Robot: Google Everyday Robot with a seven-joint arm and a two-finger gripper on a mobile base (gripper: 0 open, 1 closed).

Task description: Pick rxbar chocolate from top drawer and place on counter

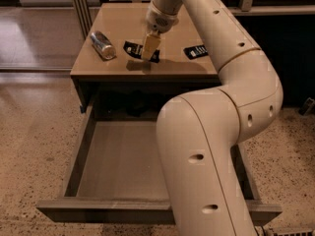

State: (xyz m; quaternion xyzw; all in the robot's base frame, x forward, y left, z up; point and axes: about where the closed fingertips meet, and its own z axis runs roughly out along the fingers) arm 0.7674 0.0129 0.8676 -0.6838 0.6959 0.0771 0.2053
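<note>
Near the front edge of the counter (pixel 123 23), one gripper (pixel 149 50) holds one rxbar chocolate (pixel 132 47). One dark bar (pixel 196 51) lies toward the right edge, one can (pixel 102 45) toward the left. One top drawer (pixel 108 211): open.

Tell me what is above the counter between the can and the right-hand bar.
In the camera view, the chocolate bar is held above the counter between the can and the right-hand bar, with the gripper at its right end.

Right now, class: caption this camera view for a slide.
Tool holding the rxbar chocolate above the counter; top drawer open.
</note>
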